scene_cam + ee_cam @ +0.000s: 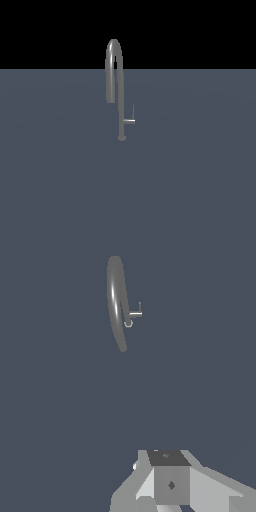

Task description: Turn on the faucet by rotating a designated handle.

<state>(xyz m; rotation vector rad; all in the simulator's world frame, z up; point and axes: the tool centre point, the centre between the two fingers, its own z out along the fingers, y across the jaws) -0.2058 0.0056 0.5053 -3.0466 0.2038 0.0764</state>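
Note:
The faucet (120,95) is a tall thin grey gooseneck tap standing on the flat grey-blue surface, its spout curving over toward the exterior view's left. The handle (130,121) is a short grey stub sticking out from the lower stem toward the exterior view's right, ending in a thin upright pin. The wrist view looks down on the faucet (116,303) and its handle (135,314) from a distance. My gripper (170,478) shows only in part at the edge of the wrist view, far from the faucet and holding nothing I can see. Neither arm nor gripper shows in the exterior view.
The flat grey-blue surface (125,200) stretches around the faucet on all sides. Behind it the background is black. No other object shows.

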